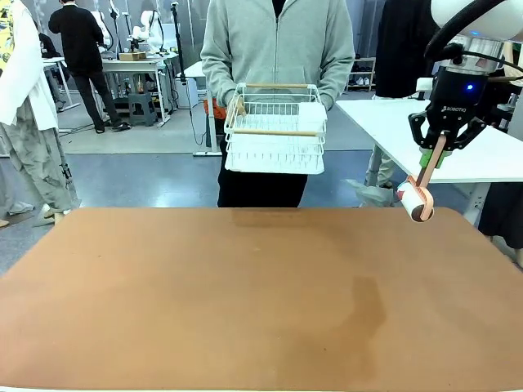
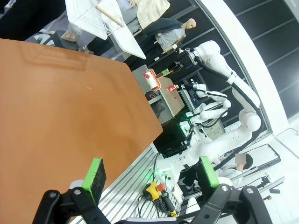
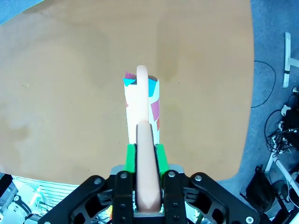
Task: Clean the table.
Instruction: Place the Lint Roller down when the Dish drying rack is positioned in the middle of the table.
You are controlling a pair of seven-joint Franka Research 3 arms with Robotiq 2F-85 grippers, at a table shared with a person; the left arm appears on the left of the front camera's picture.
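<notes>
The reddish-brown table point(image 1: 245, 286) spreads across the front view with its top bare. My right gripper point(image 1: 441, 151) hangs above the right part of the table, nearer its near edge, shut on the pink handle of a lint roller point(image 1: 421, 200) whose white roll points down. In the right wrist view the lint roller point(image 3: 142, 107) runs straight out from the right gripper point(image 3: 145, 158) over the table point(image 3: 70, 93), with coloured scraps stuck to the roll. My left gripper point(image 2: 150, 170) is open with nothing between its green pads, off the table's point(image 2: 56, 102) near edge.
A person stands at the far side holding a white wire dish rack point(image 1: 275, 131) with wooden handles above the floor. A smaller white-topped table point(image 1: 458, 139) stands at the back right, behind my right gripper. Other people and benches are farther back on the left.
</notes>
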